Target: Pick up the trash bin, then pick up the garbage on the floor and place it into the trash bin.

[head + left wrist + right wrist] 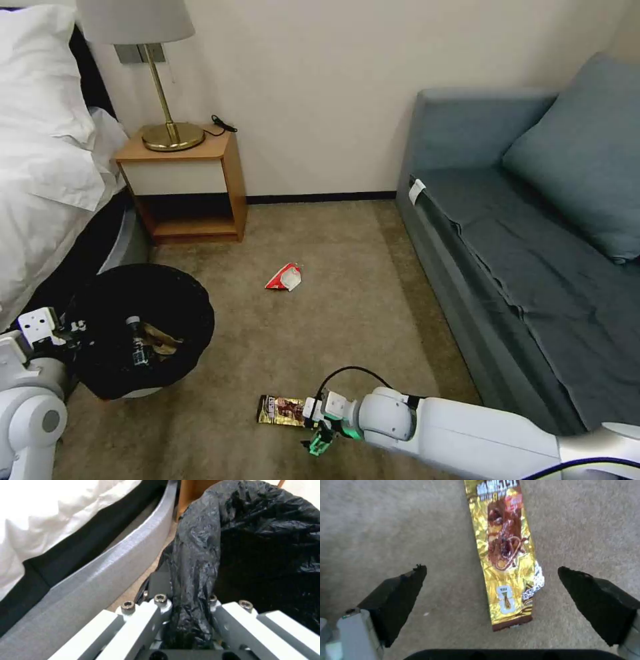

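The trash bin [195, 301], lined with a black bag, stands at the left beside the bed. My left gripper [69, 327] is shut on its rim; the left wrist view shows the fingers [146, 610] clamped on the bag-covered rim [191, 585]. Inside the bin lie a small clear bottle [137, 348] and a tan peel scrap [161, 341]. A gold-brown snack wrapper [281, 410] lies flat on the carpet. My right gripper [311, 427] hovers open at its near end, and in the right wrist view the wrapper [505, 555] lies between the spread black fingers [403, 592]. A red-and-white packet [285, 277] lies farther off.
A wooden nightstand [193, 180] with a brass lamp [168, 130] stands against the far wall. The bed [40, 167] runs along the left, and a blue-grey sofa [520, 253] along the right. Open carpet [333, 333] lies between them.
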